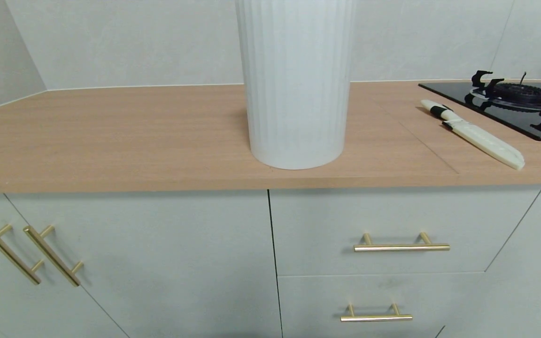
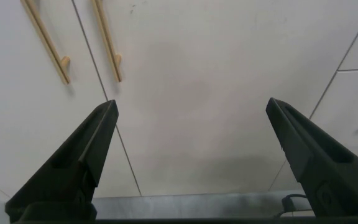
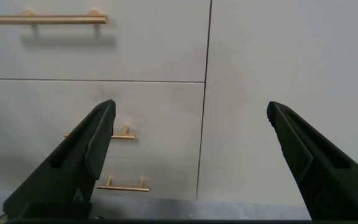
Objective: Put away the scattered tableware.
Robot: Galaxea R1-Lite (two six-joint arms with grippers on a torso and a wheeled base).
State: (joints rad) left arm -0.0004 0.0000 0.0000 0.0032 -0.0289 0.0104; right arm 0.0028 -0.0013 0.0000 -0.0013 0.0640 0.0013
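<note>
A cream-white knife [image 1: 473,133] with a black band on its handle lies on the wooden countertop [image 1: 111,136] at the right, beside the stove. A tall white ribbed container [image 1: 296,80] stands mid-counter near the front edge. My left gripper [image 2: 191,112] is open, its fingers wide apart, facing the pale cabinet doors with two gold handles [image 2: 107,40]. My right gripper [image 3: 191,112] is open too, facing the drawer fronts [image 3: 92,112] below the counter, with nothing between its fingers.
A black gas hob [image 1: 514,101] sits at the counter's far right. Below the counter are cabinet doors with gold bar handles [image 1: 52,256] on the left and stacked drawers with gold handles [image 1: 402,246] on the right. Tiled walls close off the back and left.
</note>
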